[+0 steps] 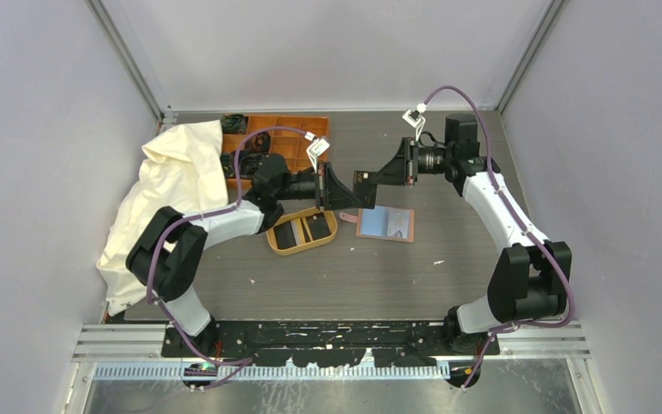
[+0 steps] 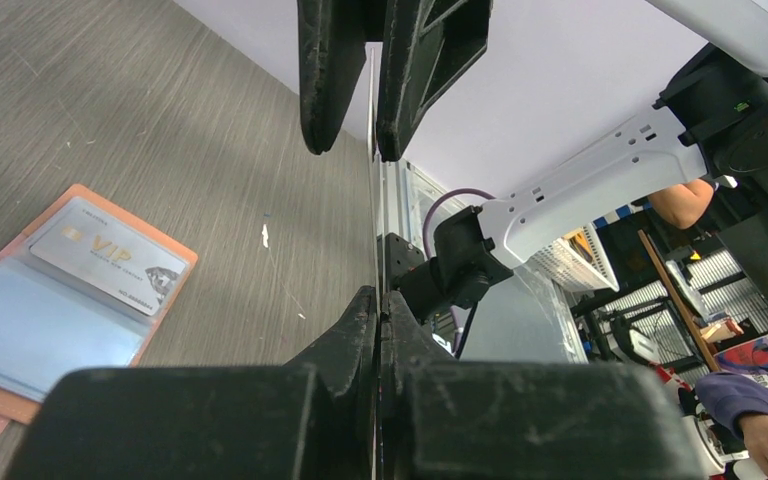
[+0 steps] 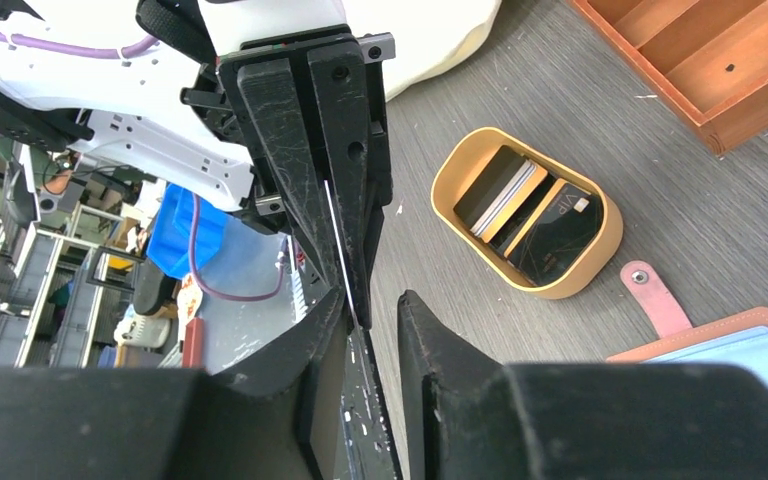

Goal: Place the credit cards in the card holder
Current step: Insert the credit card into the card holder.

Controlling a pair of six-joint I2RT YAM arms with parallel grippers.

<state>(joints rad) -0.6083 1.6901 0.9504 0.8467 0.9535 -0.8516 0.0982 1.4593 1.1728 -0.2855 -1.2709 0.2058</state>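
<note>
My two grippers meet in mid-air above the table. The left gripper (image 1: 355,200) (image 2: 380,300) is shut on a thin credit card (image 2: 372,200), seen edge-on. The right gripper (image 1: 362,179) (image 3: 375,305) is open; the same card (image 3: 338,240) runs between its fingers, lying close to one finger with a gap to the other. Below them the card holder (image 1: 385,223) (image 2: 20,390) (image 3: 720,335) lies open on the table, with a pale VIP card (image 2: 110,262) in its clear sleeve. More black credit cards (image 3: 520,205) lie in the oval wooden tray (image 1: 281,247) (image 3: 600,250).
An orange compartment box (image 1: 297,138) (image 3: 720,60) stands at the back left. A cream cloth (image 1: 172,190) is heaped along the left side. The holder's pink snap strap (image 3: 655,295) sticks out toward the tray.
</note>
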